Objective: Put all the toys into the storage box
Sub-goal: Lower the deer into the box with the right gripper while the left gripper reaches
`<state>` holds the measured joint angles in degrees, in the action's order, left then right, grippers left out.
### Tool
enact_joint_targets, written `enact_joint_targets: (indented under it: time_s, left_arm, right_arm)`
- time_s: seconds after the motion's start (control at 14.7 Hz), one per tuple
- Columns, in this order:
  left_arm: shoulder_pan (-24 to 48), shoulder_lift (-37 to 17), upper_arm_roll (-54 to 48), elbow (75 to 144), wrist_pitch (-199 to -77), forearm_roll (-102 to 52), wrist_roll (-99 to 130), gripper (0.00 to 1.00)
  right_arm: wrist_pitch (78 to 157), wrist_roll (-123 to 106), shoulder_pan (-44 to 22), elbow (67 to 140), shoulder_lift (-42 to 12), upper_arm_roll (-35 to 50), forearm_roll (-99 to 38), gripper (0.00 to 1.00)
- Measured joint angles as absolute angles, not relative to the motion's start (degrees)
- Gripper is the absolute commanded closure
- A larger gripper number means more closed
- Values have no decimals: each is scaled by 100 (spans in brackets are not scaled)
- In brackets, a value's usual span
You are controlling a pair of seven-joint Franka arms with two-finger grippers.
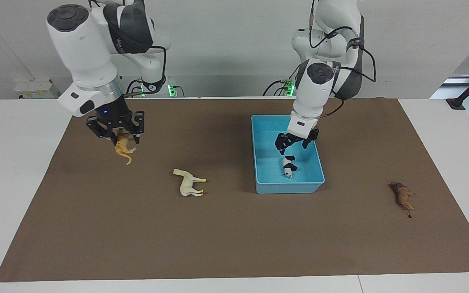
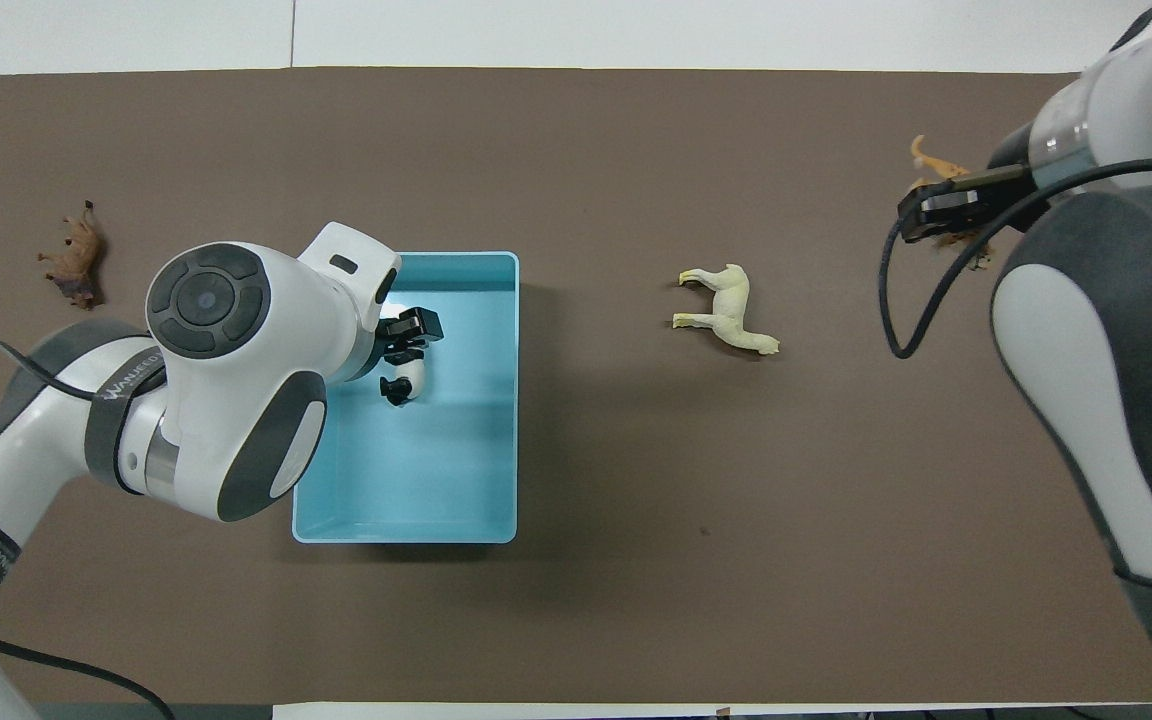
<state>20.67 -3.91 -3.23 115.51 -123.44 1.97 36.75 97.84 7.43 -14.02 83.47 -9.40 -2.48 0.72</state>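
— While the facing view is up, where does each gripper stand?

— The left gripper [image 1: 296, 144] hangs over the light blue storage box [image 1: 259, 151], its fingers spread apart and holding nothing. The black-and-white panda [image 1: 288, 167] lies on the box floor just below it, in the half of the box farther from the robots. The right gripper [image 1: 117, 131] is raised over the brown mat [image 1: 226, 236] at the right arm's end of the table, its fingers clamped on the orange striped tiger [image 1: 123, 147], which dangles clear of the mat.

— And the other toys?

— The cream-white horse [image 1: 189, 182] lies on its side on the mat between the tiger and the box. The brown lion [image 1: 402, 196] lies toward the left arm's end of the table, well apart from the box.

— Does the overhead view agree?

— It does. The left gripper [image 2: 412, 334] sits over the box [image 2: 456, 480], fingers parted, with the panda [image 2: 406, 381] beside its tips. The right gripper [image 2: 951, 210] is closed on the tiger [image 2: 934, 160] — only part of the figurine shows past the fingers. The horse [image 2: 731, 310] lies between the two grippers; the lion [image 2: 76, 267] rests near the mat's edge.
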Motion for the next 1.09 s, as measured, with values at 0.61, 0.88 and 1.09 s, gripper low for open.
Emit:
enact_joint_targets:
  time_s: [0.61, 0.88, 1.09]
  left_arm:
    - [-596, -854, -126, 10689, -12585, 497, -394, 0]
    - [-1433, -1582, -132, 10573, -13584, 497, -1294, 0]
    - [-1468, -2221, -174, 10078, -13783, 497, -1442, 0]
  right_arm:
    - [11204, 3581, -3439, 8313, -1238, -214, -332, 100]
    - [12894, 4346, -4175, 8332, -2146, -208, -331, 100]
    - [13504, 4627, -4445, 7947, -3018, -205, -325, 100]
